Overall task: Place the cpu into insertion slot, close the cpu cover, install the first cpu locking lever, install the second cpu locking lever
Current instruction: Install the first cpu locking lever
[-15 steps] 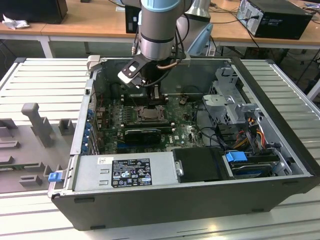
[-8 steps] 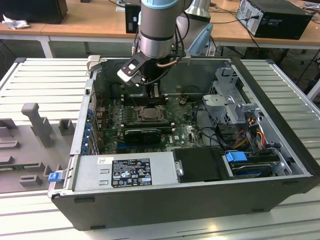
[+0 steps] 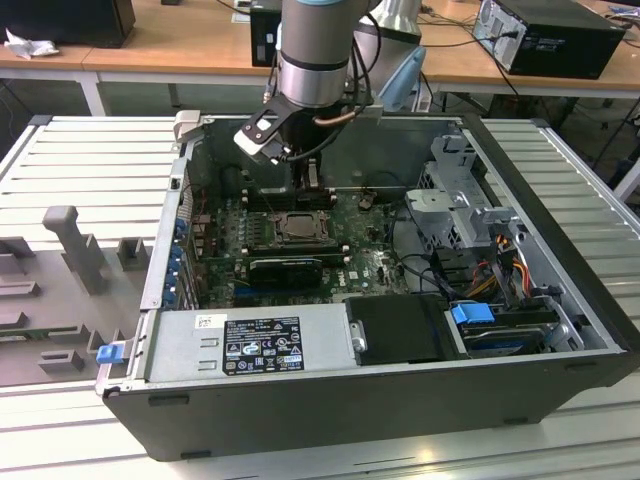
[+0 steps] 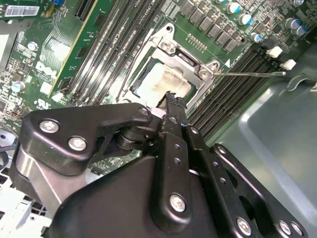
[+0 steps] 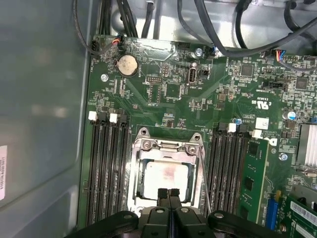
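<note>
First wrist view: the pale silver-beige square cpu (image 5: 166, 176) sits in the black-framed insertion slot (image 5: 138, 178), with the silver cpu cover (image 5: 166, 145) down over it. My claw (image 5: 168, 192), pinched together, hangs at the cover's far edge. I judge the thin wire locking lever (image 4: 247, 74) unlatched.

— Where's the cpu (image 5: 166, 179)?
— Seated flat in the slot (image 3: 275, 232), near the board's (image 3: 370, 265) middle, a shade toward twelve o'clock in the exterior view. Pale silver top, pinkish smear.
— And the cover (image 5: 168, 145)?
— Down flat, a silver frame around the cpu, which shows through its window.
— Any lever (image 4: 250, 74)?
— One thin wire one, in the second wrist view, sticks out from the cover's corner, off the frame.
</note>
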Controlling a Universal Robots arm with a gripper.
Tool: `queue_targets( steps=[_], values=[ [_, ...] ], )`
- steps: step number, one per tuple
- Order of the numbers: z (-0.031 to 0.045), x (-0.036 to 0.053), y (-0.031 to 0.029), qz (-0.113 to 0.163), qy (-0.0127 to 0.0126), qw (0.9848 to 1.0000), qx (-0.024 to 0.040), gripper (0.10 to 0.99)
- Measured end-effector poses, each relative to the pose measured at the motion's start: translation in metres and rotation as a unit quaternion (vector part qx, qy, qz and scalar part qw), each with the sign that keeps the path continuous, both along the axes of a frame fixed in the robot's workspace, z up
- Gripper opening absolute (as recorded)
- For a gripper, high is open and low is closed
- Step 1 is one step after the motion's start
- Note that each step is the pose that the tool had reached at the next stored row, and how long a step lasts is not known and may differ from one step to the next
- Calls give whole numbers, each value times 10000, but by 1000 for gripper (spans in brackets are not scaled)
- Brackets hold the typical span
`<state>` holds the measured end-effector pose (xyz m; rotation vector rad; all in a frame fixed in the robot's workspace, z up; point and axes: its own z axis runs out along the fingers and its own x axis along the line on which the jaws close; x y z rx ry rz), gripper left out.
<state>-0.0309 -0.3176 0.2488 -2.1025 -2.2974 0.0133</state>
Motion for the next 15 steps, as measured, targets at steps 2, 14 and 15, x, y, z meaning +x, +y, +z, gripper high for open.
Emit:
queue_targets(
  steps=[2, 14, 15],
  values=[
    [50, 0, 0, 0, 0, 10000, -1, 106],
    [231, 0, 0, 122, 0, 9999, -3, 106],
    [231, 0, 0, 209, 0, 9998, -4, 106]
  ],
)
